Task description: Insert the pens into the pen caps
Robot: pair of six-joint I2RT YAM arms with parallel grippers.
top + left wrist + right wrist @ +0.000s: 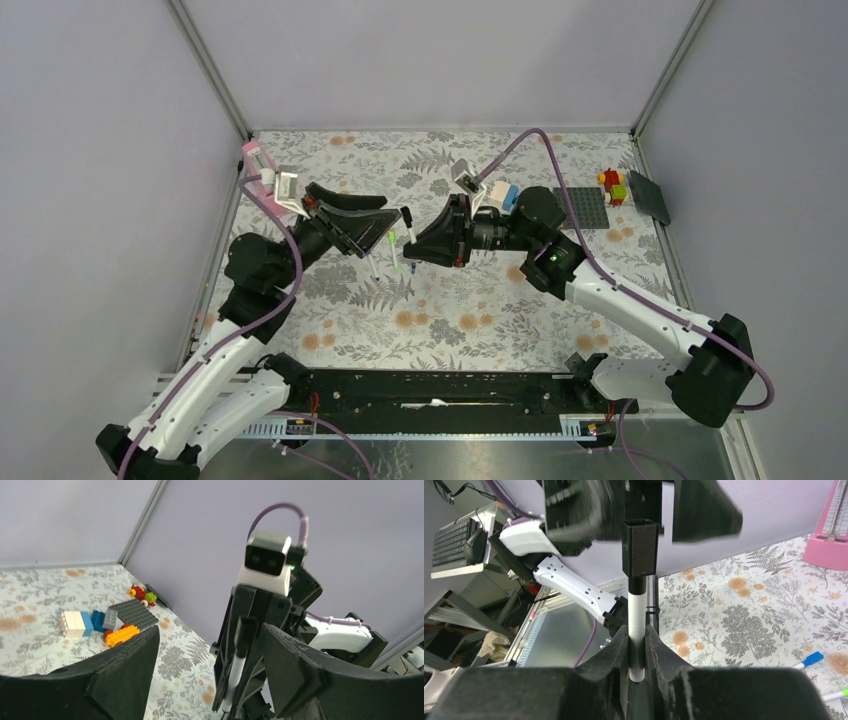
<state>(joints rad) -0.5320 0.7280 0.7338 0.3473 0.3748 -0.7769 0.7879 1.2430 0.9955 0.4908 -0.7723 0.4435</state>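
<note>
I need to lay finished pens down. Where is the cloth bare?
The near cloth, ahead of the black rail, is bare. So is the far strip by the back wall. Crowded: the centre, where the left gripper and right gripper meet over loose pens, and the far-right corner's toy bricks.

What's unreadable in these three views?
Top view: loose pens too small to count or tell capped.
Right wrist: green-ended pen cut off by the right edge.
Left wrist: fingers of the left gripper block the table below.
</note>
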